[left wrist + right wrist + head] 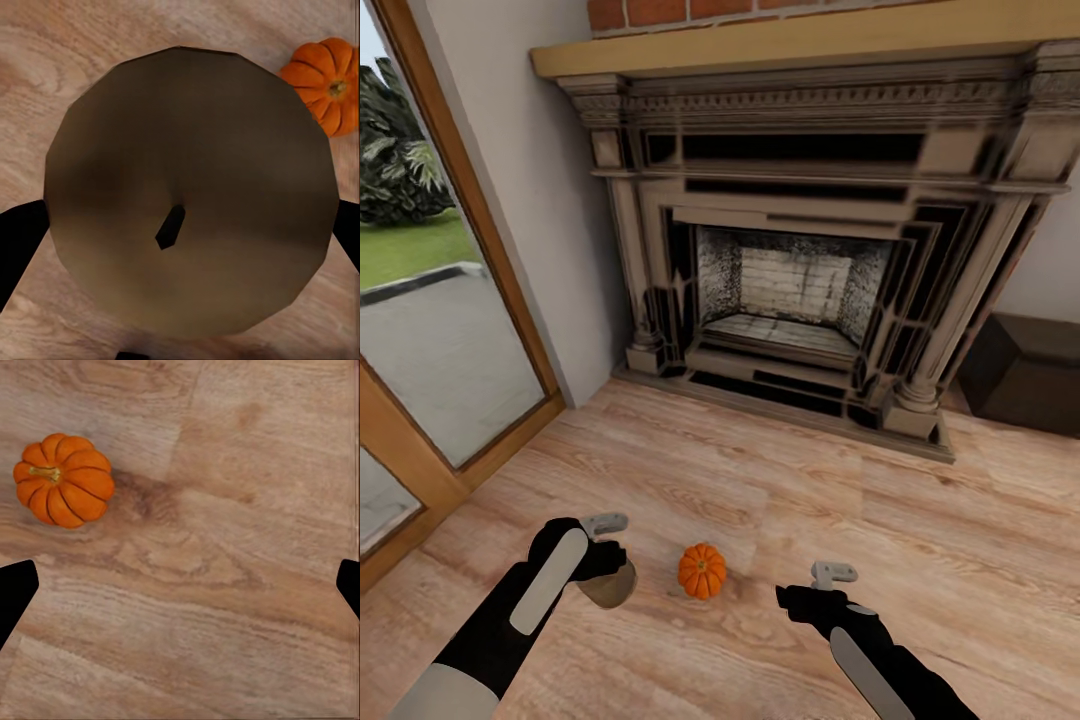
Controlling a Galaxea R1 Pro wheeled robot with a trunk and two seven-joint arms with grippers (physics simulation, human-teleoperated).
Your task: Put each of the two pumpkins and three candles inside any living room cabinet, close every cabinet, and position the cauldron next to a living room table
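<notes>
A: Left gripper [603,556] first. Jaw state?

B: Jaws pinch a candle [610,583]. In the left wrist view the candle [187,199] sits between the two dark fingers [19,240], one at each side edge, both touching its rim. Tan-grey top face, small dark wick near the middle.

A: Lifted or on the floor?

B: Cannot tell. In the head view it sits under the wrist, low over the wooden floor [780,480].

A: Right gripper [830,590]?

B: Jaws spread wide, nothing between them. In the right wrist view the two fingertips [15,589] show at opposite edges with bare floor [225,585] in the gap.

A: Pumpkin?

B: One pumpkin [702,570] on the floor between the two grippers, closer to the left one. Upright, stem up. The left wrist view shows the pumpkin [326,82] just beside the candle, apart from it. In the right wrist view the pumpkin [64,480] lies outside the finger gap, off to one side, untouched.

A: Surroundings?

B: Ornate carved fireplace [810,260] straight ahead under a pale wood mantel. Glass door with wooden frame [430,300] on the left. Dark brown cabinet [1025,375] by the right edge beside the fireplace, one end in frame; that end shows flat and shut.
</notes>
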